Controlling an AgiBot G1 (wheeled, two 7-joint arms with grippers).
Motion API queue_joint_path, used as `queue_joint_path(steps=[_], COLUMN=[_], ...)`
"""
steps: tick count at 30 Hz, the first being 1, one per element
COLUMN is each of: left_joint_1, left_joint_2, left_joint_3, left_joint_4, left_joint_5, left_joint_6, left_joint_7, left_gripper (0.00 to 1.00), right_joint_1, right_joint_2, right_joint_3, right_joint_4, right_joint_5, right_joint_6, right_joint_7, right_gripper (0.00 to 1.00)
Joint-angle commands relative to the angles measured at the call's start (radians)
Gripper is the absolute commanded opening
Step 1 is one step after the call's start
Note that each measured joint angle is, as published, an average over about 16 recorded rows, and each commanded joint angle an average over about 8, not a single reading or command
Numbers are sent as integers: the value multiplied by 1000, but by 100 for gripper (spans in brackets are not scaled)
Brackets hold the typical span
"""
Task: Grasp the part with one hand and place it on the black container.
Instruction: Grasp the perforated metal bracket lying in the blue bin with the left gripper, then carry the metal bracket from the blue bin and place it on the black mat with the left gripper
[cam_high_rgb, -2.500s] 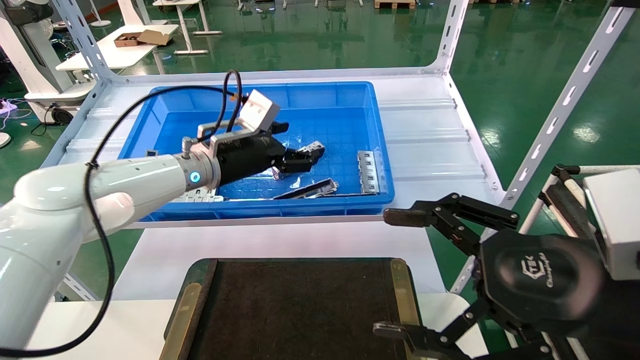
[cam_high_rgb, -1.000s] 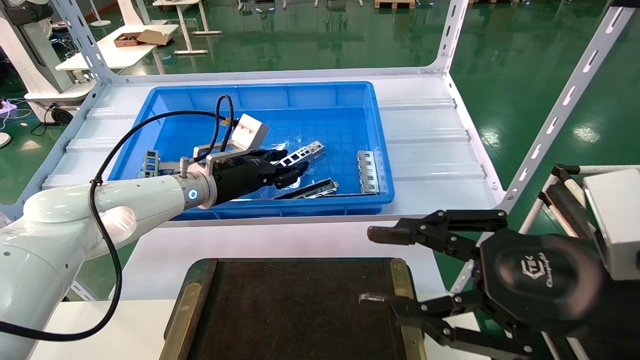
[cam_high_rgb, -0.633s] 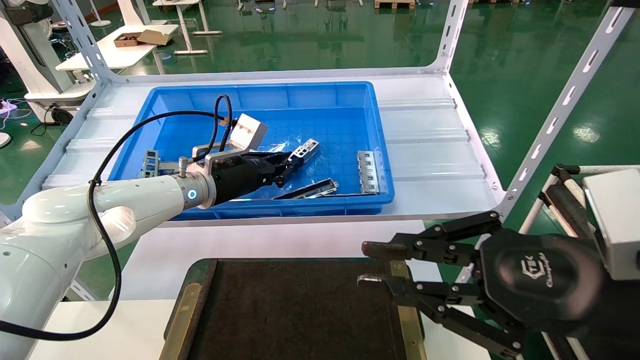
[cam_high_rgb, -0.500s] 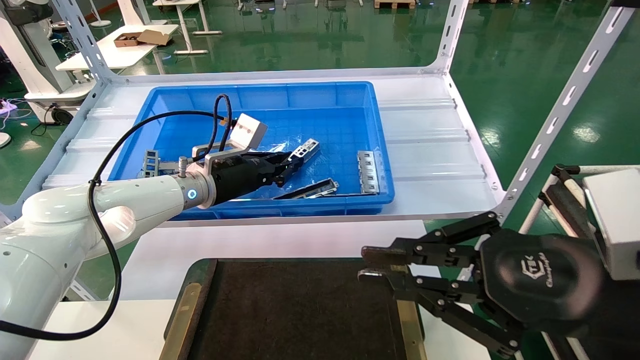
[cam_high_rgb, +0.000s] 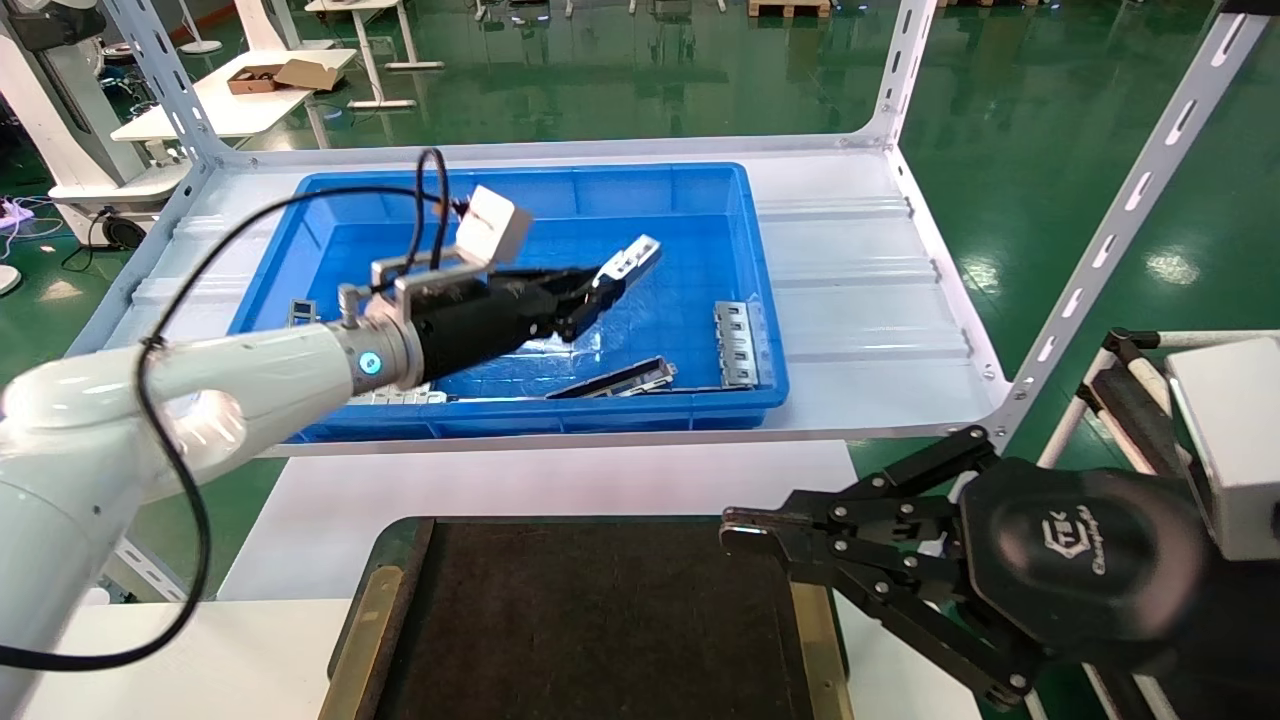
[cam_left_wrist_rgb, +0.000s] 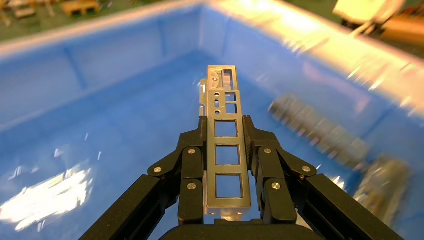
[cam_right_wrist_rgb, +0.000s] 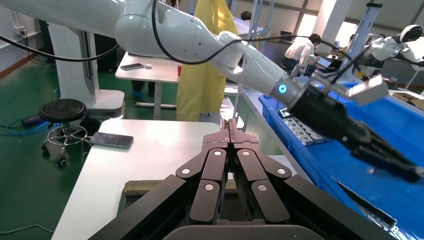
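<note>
Now the left gripper (cam_high_rgb: 588, 290) is clamped on the part (cam_high_rgb: 628, 262), holding it above the bin (cam_high_rgb: 760, 300); right gripper (cam_high_rgb: 745, 530), fingers pressed together, hovers at the container's right edge.

An embossed logo sits on the round black body of the right gripper (cam_high_rgb: 740, 530), at about four o'clock in the head view. Its small lettering is too fine to read. No other readable text, numbers or signs appear.
</note>
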Motion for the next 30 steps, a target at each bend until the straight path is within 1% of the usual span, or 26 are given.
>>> queue_joint_path(steps=[1,9,15,23,26,30], left_joint_1=[-6,-3,52,218,294,404], left_joint_2=[-9,-100,-187,-281,-307,-340], left_joint_3=[-11,-34,-41,-52,-53,-48], left_joint_4=[-7,-68,-164,-391,-490,-615], left_joint_5=[-17,-64,-92,-154,-178,-193], left_joint_6=[32,281,452,604,625,604], left_joint_7=[11,3,-40,-148,-193,-248], left_gripper=[0,0,0,0,0,0], right_joint_1=[0,0,0,0,0,0], right_joint_2=[0,0,0,1,1,1], right_joint_3=[0,-1,-1,-2,-2,-2], right_joint_4=[0,0,0,0,0,0], right_joint_5=[0,0,1,1,1,1], right_joint_6=[0,0,0,1,1,1], right_joint_7=[0,0,-1,-1,-1,-1], right_gripper=[0,0,0,0,0,0])
